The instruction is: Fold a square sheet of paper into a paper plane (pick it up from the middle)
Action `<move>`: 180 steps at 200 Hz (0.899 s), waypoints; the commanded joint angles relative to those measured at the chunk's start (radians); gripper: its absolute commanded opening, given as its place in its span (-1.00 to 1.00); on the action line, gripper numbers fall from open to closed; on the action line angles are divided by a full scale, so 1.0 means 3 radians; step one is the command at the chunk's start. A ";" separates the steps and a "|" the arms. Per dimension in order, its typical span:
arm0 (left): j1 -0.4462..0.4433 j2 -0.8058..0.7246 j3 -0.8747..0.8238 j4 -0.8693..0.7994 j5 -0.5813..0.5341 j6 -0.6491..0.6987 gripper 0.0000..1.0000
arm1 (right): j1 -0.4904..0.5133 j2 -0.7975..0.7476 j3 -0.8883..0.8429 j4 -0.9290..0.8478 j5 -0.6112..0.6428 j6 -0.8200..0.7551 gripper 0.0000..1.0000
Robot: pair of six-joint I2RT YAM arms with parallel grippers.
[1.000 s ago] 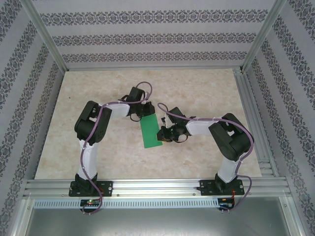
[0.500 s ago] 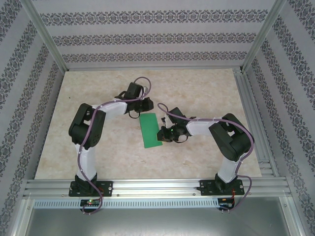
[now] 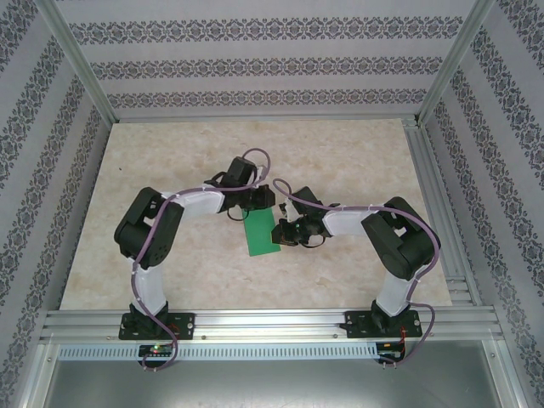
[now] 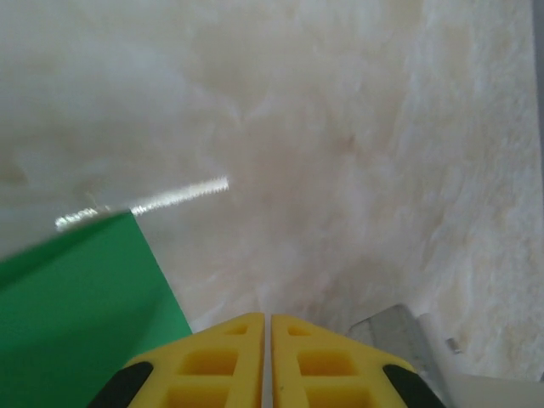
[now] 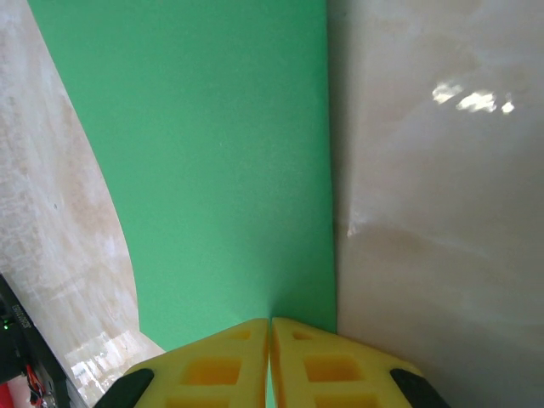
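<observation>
The square sheet of paper [image 3: 259,237] is bright green and lies on the table as a narrow, plain rectangle; no paper plane is in view. My right gripper [image 3: 279,233] sits at its right long edge. In the right wrist view the yellow fingers [image 5: 229,353] of that gripper [image 5: 270,321] are shut on the paper's [image 5: 212,170] edge. My left gripper [image 3: 259,206] is over the paper's far end. In the left wrist view this gripper [image 4: 270,317] is shut with nothing between its fingers, and the paper [image 4: 76,306] lies just to their left.
The marbled beige table [image 3: 170,170] stretches wide on all sides of the paper. Aluminium frame rails [image 3: 429,187] and patterned walls close it in on the left, right and far sides. Both arm bases stand at the near edge.
The left arm drew back from the paper's far end, then came forward and to the right, over that end. The right gripper and the paper stayed put.
</observation>
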 commanded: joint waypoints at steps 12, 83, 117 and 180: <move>-0.0022 0.0221 0.0100 0.0049 0.0097 -0.0080 -0.78 | 0.0040 0.0240 -0.0252 -0.0672 0.0310 -0.0003 -0.76; -0.0007 0.0550 0.0531 -0.0510 -0.0401 0.0129 -0.77 | 0.0041 0.0294 -0.0236 -0.0729 0.0345 -0.0044 -0.76; 0.0074 0.0614 0.0629 -0.0537 -0.0512 0.0146 -0.77 | 0.0043 0.0308 -0.0261 -0.0745 0.0371 -0.0059 -0.76; 0.0257 0.0747 0.0746 -0.0475 -0.0424 0.0230 -0.77 | 0.0041 0.0334 -0.0276 -0.0740 0.0381 -0.0056 -0.76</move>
